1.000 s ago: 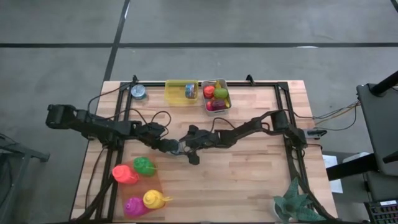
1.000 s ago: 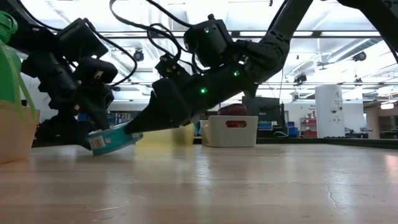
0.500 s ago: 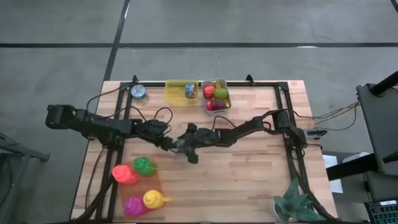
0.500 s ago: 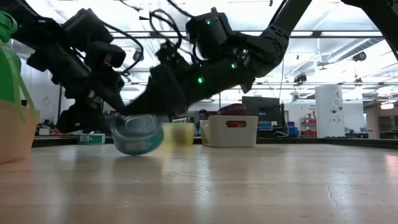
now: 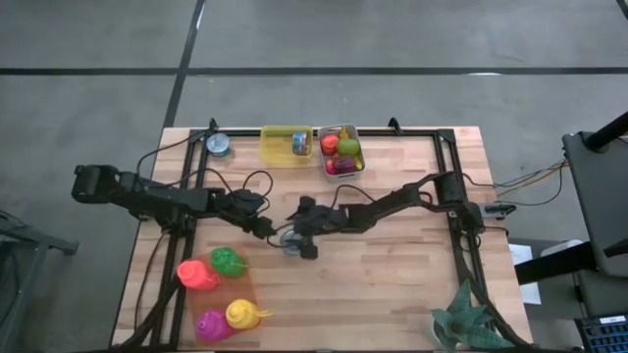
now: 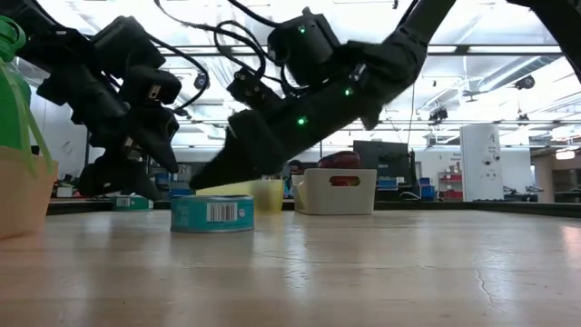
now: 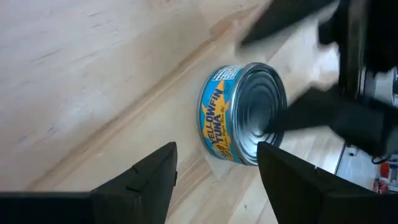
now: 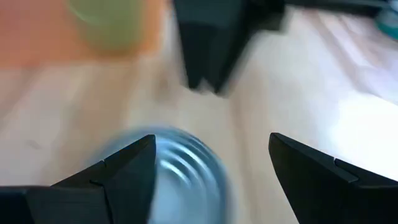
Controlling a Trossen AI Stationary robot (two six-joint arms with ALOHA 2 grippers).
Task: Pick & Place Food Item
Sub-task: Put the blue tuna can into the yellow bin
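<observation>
**On the Table, a Tuna Can Sits Between Two Grippers**

In the middle of the table, the left gripper has its jaws apart, holding nothing. Just beside it the tuna can sits flat on the wood. The right gripper hovers right over it, jaws wide apart. The can looks hard, smooth, maybe slippery. Grab its round sides.

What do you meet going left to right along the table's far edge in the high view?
Loose tuna can → yellow tray with a can inside it → whitish bin holding colourful toy food.
</observation>
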